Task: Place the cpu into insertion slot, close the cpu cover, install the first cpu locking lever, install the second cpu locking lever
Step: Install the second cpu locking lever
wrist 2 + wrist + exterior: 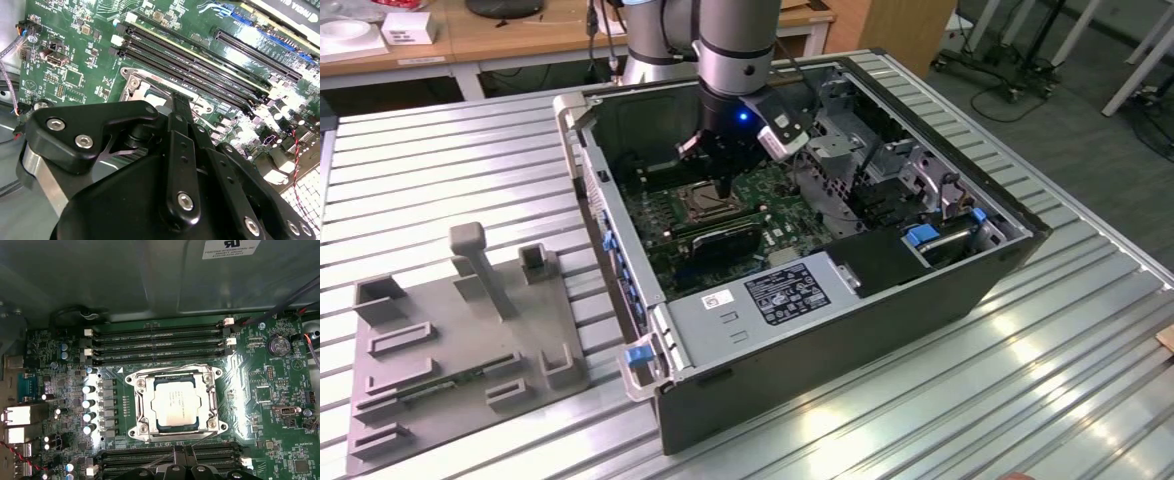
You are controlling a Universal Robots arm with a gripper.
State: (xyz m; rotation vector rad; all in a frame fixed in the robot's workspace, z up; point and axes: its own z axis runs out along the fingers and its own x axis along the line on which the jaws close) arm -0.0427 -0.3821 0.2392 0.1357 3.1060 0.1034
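cpu seen seated in insertion slot, cpu cover shut over it | gripper hovering beside slot, nothing held; jaws state n/d | lever step: approach to be kept low, lateral.

The cpu was silvery-grey, the cpu cover around it bright silver, the motherboard green, the memory slots black.

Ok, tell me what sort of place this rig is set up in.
Probably a robotics lab or workshop: an opened computer case lies on a ribbed metal table, a grey fixture plate sits beside it, and wooden desks stand behind.
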